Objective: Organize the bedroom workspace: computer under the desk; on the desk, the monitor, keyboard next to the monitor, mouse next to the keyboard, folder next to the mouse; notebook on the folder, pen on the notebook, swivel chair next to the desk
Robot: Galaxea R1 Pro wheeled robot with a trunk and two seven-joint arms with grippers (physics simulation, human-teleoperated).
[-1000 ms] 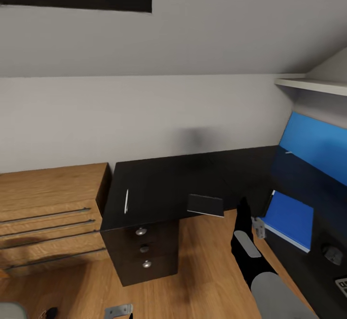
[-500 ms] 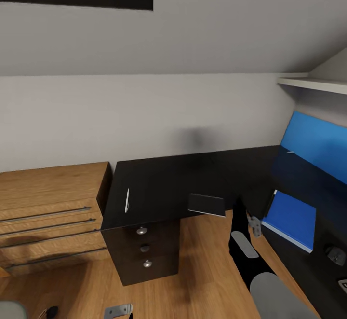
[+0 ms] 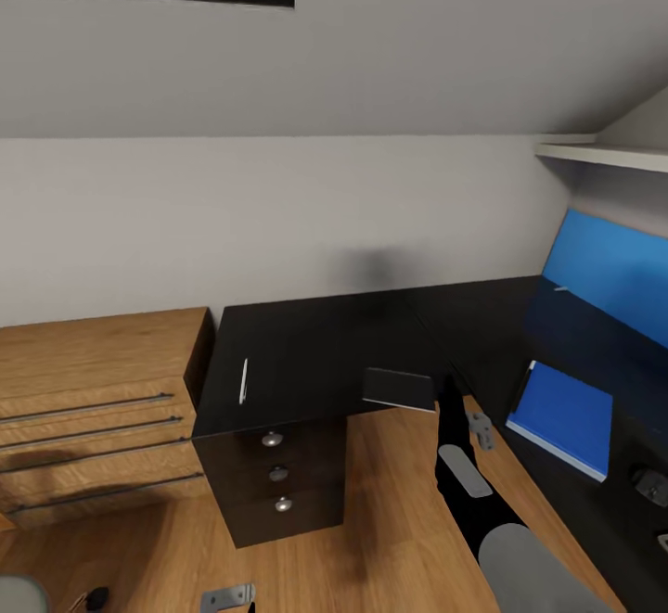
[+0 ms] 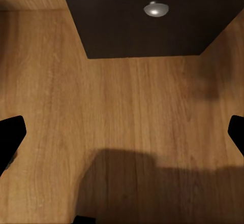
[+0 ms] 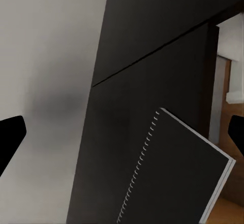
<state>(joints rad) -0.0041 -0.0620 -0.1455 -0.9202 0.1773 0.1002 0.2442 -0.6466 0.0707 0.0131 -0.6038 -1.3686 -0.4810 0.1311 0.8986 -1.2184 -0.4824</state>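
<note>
The desk (image 3: pixel 306 353) is glossy black and L-shaped, with a three-drawer unit (image 3: pixel 278 474) under its left end. A thin white pen (image 3: pixel 244 380) lies near its left edge. The dark spiral notebook (image 3: pixel 399 389) lies at the inner corner, overhanging the edge, and the right wrist view shows it close up as the notebook (image 5: pixel 175 178). The blue folder (image 3: pixel 562 418) lies flat on the right wing. My right gripper (image 3: pixel 451 390) hovers just right of the notebook, and the right gripper (image 5: pixel 122 137) is open and empty. My left gripper (image 4: pixel 122 132) is open over the floor near the drawer unit (image 4: pixel 147 26).
A light wooden counter with drawers (image 3: pixel 93 409) stands left of the desk. A small dark rounded object (image 3: pixel 649 485) sits right of the folder. A bright blue upright panel (image 3: pixel 608 270) rises at the far right under a white shelf (image 3: pixel 603 154). Wooden floor (image 3: pixel 390 520) lies between the desk's wings.
My right arm has moved left and forward, closer to the notebook. The view has shifted slightly. Pen, notebook and folder lie where they were.
</note>
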